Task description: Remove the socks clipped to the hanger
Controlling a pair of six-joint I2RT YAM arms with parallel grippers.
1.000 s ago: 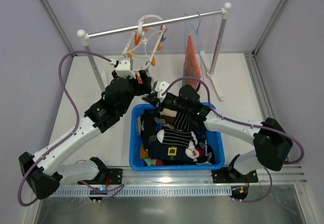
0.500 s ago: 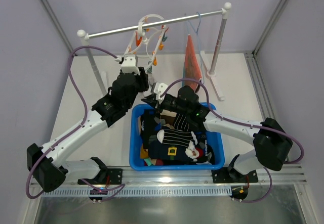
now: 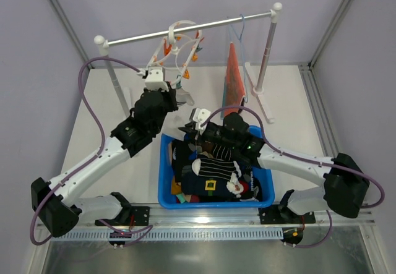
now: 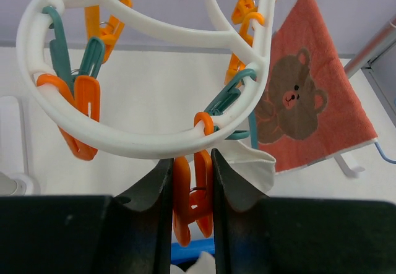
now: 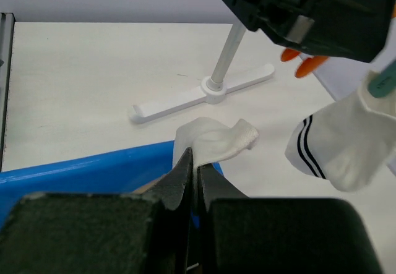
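Note:
The white oval hanger [image 3: 179, 42] hangs from the rail, with orange and teal pegs round its ring [image 4: 124, 141]. My left gripper [image 4: 192, 162] is shut on an orange peg [image 4: 193, 193] at the ring's lower edge, one jaw on each handle. A white sock [image 4: 250, 166] shows just behind its right finger. My right gripper [image 5: 195, 156] is shut on a crumpled white sock [image 5: 213, 139] above the blue bin's rim. Another white sock with black stripes [image 5: 337, 147] dangles from a teal peg. From above, the left gripper [image 3: 176, 94] sits under the hanger and the right gripper [image 3: 189, 128] at the bin's far corner.
A blue bin [image 3: 164, 181] of mixed socks stands between the arms. An orange bear-print cloth [image 3: 232, 76] on a pale-blue wire hanger hangs further right on the rail [image 3: 210, 25]. The rack's white feet [image 5: 204, 94] rest on the table.
My left gripper, already at the hanger, closed on an orange peg. My right gripper, still shut on the white sock, drew back toward the bin.

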